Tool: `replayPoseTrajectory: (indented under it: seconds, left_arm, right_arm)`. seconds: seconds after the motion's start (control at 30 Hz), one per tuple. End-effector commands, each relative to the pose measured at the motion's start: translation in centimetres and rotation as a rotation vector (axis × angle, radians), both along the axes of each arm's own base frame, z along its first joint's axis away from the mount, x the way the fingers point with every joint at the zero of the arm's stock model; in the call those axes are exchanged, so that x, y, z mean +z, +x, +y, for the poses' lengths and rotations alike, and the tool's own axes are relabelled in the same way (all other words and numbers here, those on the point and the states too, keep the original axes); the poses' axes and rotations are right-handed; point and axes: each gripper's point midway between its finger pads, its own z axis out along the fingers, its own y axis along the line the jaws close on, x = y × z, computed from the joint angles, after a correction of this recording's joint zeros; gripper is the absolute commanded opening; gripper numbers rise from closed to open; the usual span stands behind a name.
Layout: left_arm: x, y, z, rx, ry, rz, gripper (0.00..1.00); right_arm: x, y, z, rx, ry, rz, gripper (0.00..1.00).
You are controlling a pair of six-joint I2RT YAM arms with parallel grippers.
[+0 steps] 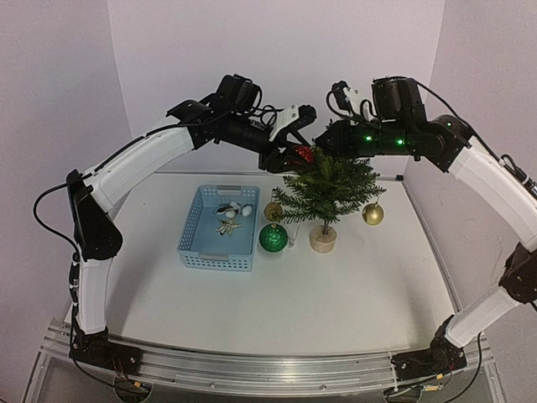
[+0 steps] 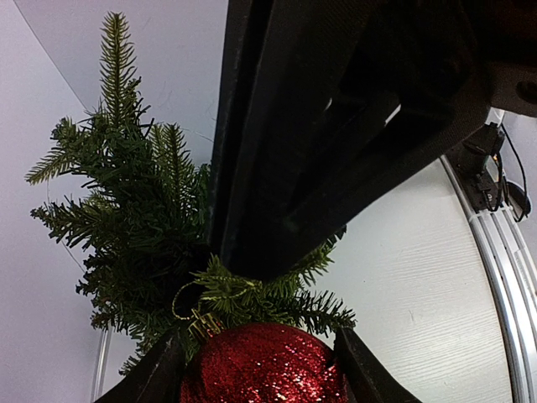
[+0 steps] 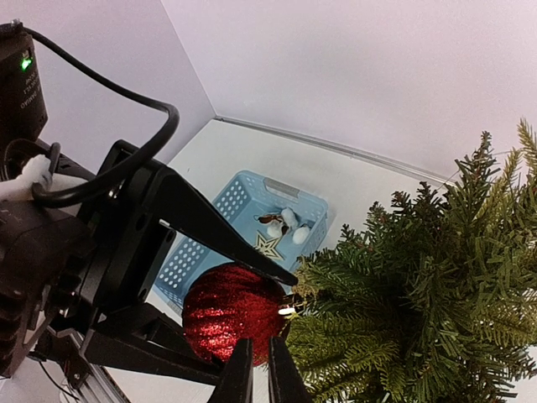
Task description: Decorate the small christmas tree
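Note:
The small christmas tree [image 1: 329, 186] stands on its round wooden base [image 1: 322, 239] right of the blue basket [image 1: 220, 227]. My left gripper [image 1: 295, 156] is shut on a red glitter ball [image 1: 304, 154] and holds it against the tree's upper left branches. In the left wrist view the ball [image 2: 264, 368] sits between both fingers, and its gold loop [image 2: 180, 300] lies over a branch. My right gripper [image 1: 323, 144] hovers at the treetop. In the right wrist view its fingers [image 3: 240, 374] stand almost together, with nothing seen between them, just beside the ball [image 3: 233, 312] and the tree [image 3: 428, 294].
A green ball [image 1: 273, 238] and a gold ball [image 1: 273, 211] lie between basket and tree. Another gold ball [image 1: 372, 214] hangs on the right of the tree. The basket holds a gold star [image 1: 227, 225] and white ornaments [image 1: 236, 209]. Walls stand close at the back and sides.

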Motion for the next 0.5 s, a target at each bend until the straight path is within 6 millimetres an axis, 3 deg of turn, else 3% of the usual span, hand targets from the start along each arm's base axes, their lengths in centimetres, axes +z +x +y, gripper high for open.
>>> replayPoseTrajectory:
  seconds: [0.0,0.47]
  left_arm:
    - [5.14,-1.5,1.13,-0.015,-0.084,-0.06,0.42]
    - [5.1,-1.57,1.14,-0.018,-0.082,-0.06,0.42]
  right_arm:
    - [0.95,0.03,0.21,0.008,0.022,-0.02,0.08]
    - [0.26,0.21,0.36,0.008,0.011,-0.008,0.18]
